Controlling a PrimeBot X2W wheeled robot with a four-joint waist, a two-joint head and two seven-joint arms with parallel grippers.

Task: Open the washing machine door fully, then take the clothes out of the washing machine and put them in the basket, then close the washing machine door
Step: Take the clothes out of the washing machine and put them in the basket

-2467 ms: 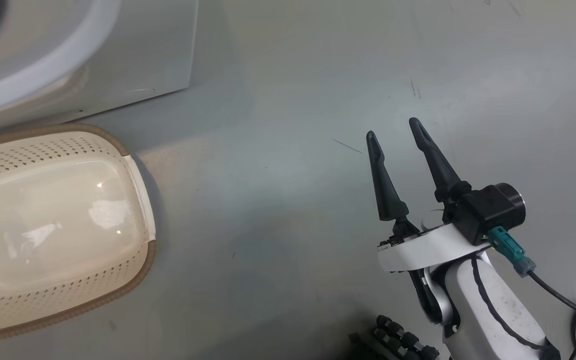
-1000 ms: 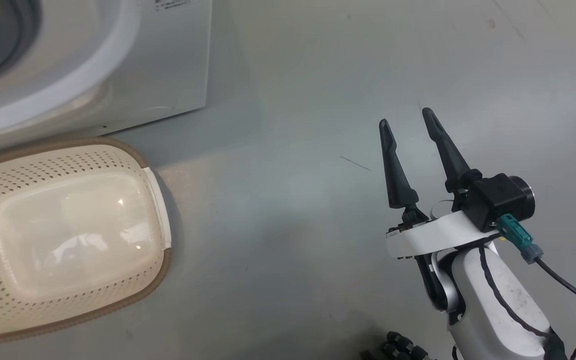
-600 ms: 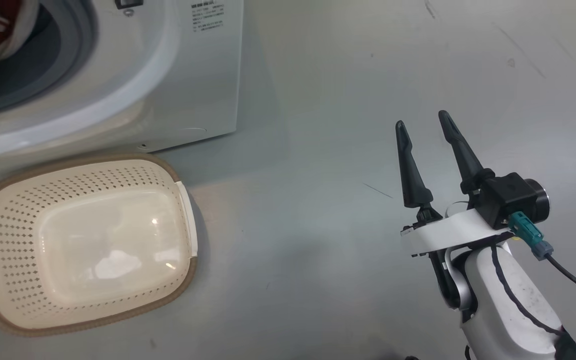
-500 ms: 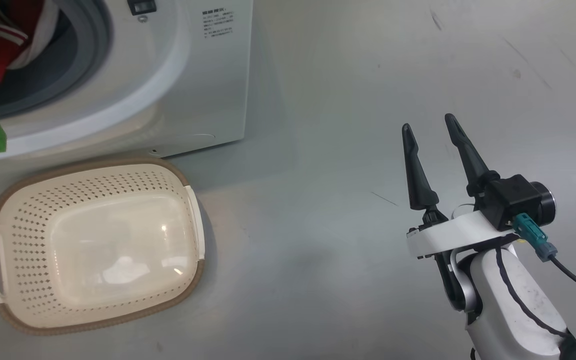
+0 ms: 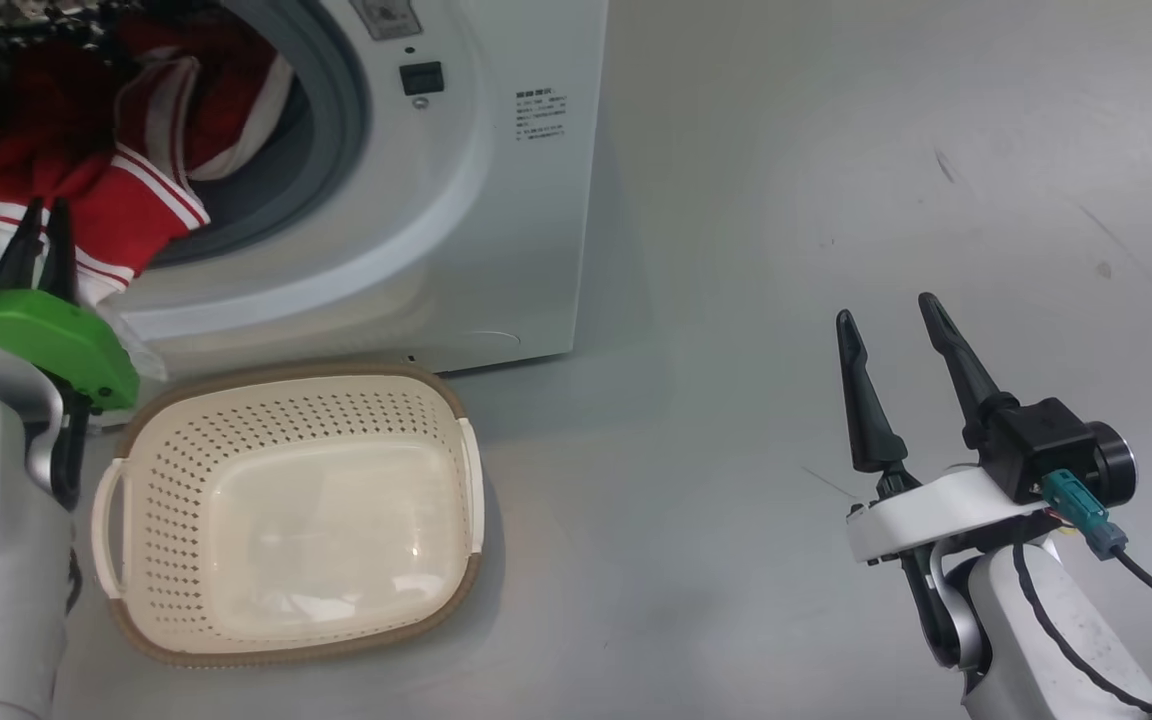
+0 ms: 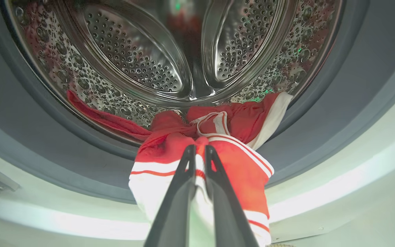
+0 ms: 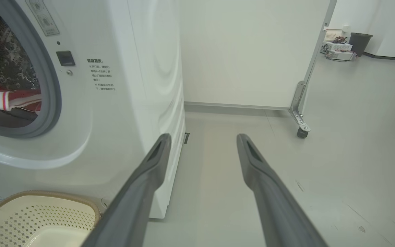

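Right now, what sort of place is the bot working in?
Probably a lab or test room, not a home: big white front-loading washing machine on bare grey floor, white partition panel on a caster, cabled equipment boxes on the floor beyond.

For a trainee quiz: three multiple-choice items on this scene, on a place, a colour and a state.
1. Where is the basket? A) on the floor before the washing machine B) on a shelf C) atop the machine
2. The clothes are mostly: A) blue B) red C) green
3. The left gripper is: A) open B) shut on the clothes C) shut on the basket
Answers: A, it sits on the floor by the machine; B, red fabric with white trim; B, it pinches the fabric.
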